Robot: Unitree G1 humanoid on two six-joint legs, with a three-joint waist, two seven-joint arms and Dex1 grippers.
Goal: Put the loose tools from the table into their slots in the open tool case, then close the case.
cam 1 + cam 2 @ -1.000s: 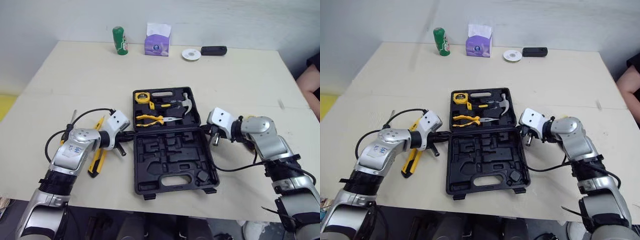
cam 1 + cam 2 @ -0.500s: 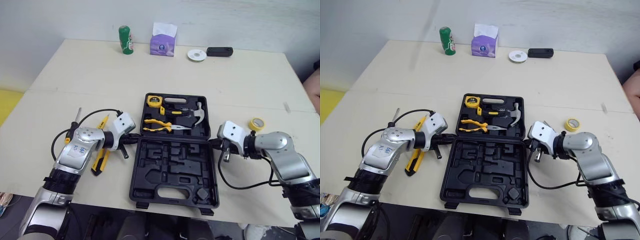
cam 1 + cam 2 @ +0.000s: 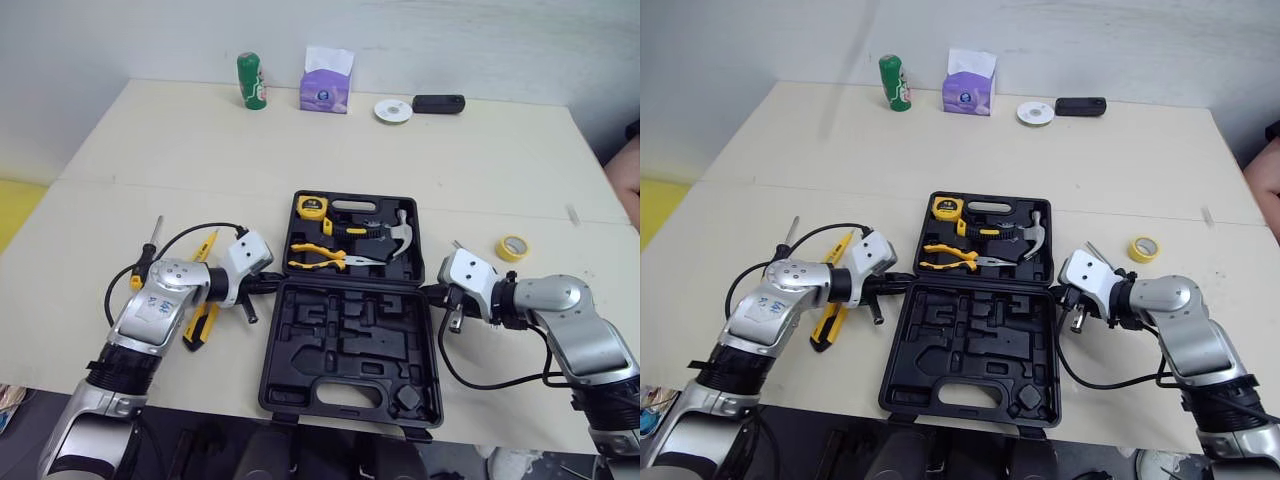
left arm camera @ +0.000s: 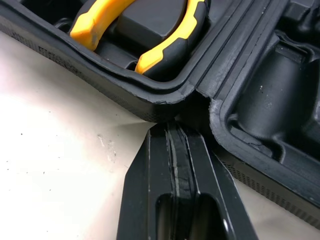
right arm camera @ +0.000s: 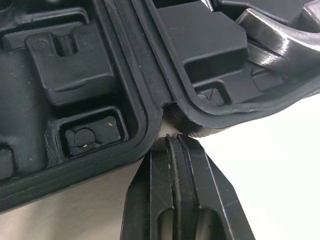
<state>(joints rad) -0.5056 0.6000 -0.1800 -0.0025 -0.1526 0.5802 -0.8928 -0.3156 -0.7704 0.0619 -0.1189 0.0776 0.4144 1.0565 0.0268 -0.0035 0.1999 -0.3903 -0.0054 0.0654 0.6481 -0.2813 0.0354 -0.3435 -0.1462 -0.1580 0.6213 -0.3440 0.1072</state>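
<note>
The black tool case (image 3: pixel 283 345) lies open mid-table. Its far half holds a yellow tape measure (image 3: pixel 312 207), yellow-handled pliers (image 3: pixel 320 263) and a hammer (image 3: pixel 400 232). The near half shows bare moulded recesses. My left gripper (image 3: pixel 272 283) is shut, its tips against the left end of the hinge (image 4: pixel 177 132). At the hinge's right end my right gripper (image 3: pixel 428 292) is shut too, touching the notch (image 5: pixel 172 142). Left of the case lie a yellow-black utility knife (image 3: pixel 197 325), a yellow screwdriver (image 3: pixel 205 243) and a dark-handled screwdriver (image 3: pixel 147 262). A yellow tape roll (image 3: pixel 512 247) rests to the right.
Along the table's far edge stand a green can (image 3: pixel 251 80), a purple tissue box (image 3: pixel 325 82), a white disc (image 3: pixel 394 110) and a black device (image 3: pixel 438 103). A person's arm (image 3: pixel 630 160) shows at the right edge.
The whole picture shifted as the camera moved. My right forearm has dropped toward the near side, uncovering the yellow tape roll. Both grippers stay shut at the hinge ends.
</note>
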